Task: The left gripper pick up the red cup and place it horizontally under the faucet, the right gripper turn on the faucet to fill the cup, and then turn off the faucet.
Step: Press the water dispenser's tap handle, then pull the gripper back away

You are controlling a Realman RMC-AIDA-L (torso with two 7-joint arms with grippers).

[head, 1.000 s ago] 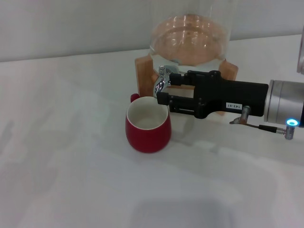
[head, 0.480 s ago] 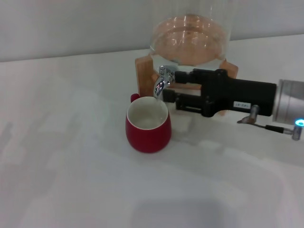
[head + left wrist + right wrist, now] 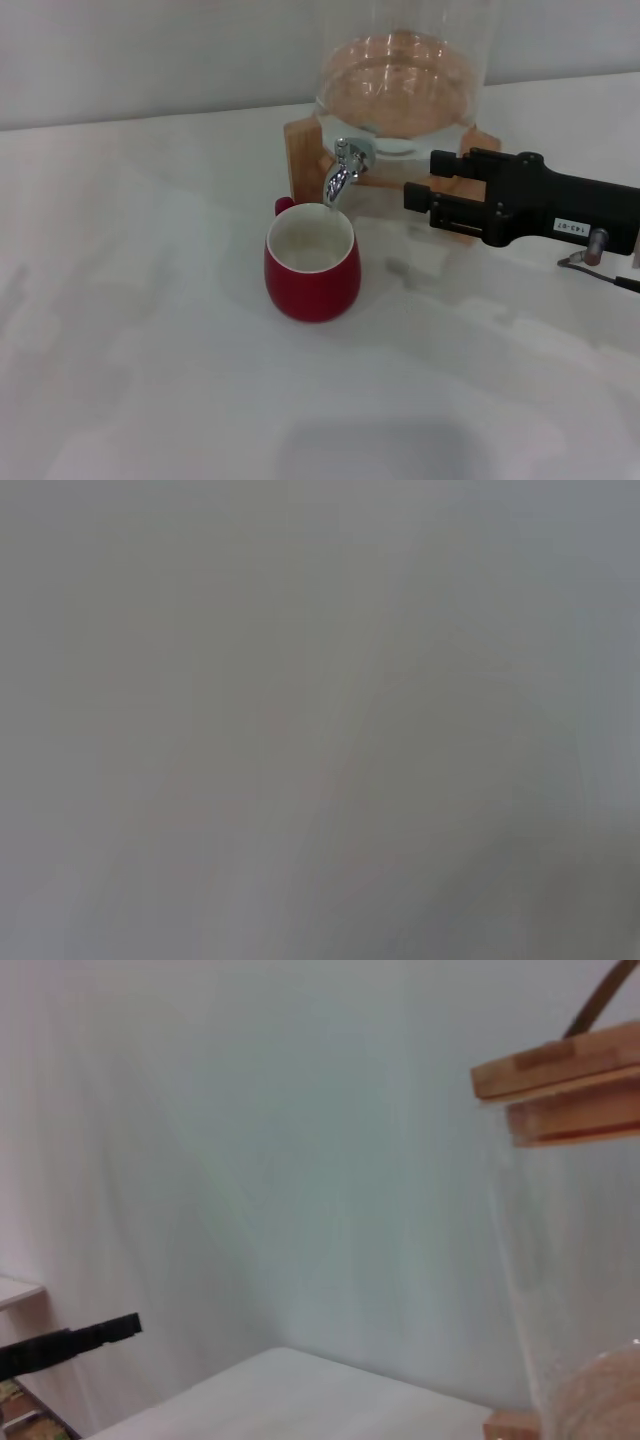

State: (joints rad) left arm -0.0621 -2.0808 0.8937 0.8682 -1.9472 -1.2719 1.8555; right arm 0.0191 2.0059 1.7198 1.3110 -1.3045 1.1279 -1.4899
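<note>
The red cup [image 3: 312,264] stands upright on the white table [image 3: 150,330], its open mouth showing a cream-white inside and its small loop handle pointing to the far left. Directly over the far rim of the cup hangs the spout of the faucet [image 3: 343,168], a small chrome spigot that curves down from the front of a clear glass dispenser [image 3: 400,80]. The dispenser sits in a wooden stand [image 3: 300,160] at the far side of the table, against a pale wall. To the right of the faucet, and apart from it, is the right gripper [image 3: 420,196], a black boxy claw on a long black arm with a small white label; it reaches in from the right edge of the head view, level with the lower part of the stand, with its tip pointing left toward the spigot and touching nothing. Its two fingers are apart. In the right wrist view the upper part of the glass dispenser with its wooden lid [image 3: 560,1085] shows against the wall. The left gripper appears only at the lower left edge of the right wrist view; the left wrist view gives only a plain grey blur in which nothing can be made out
</note>
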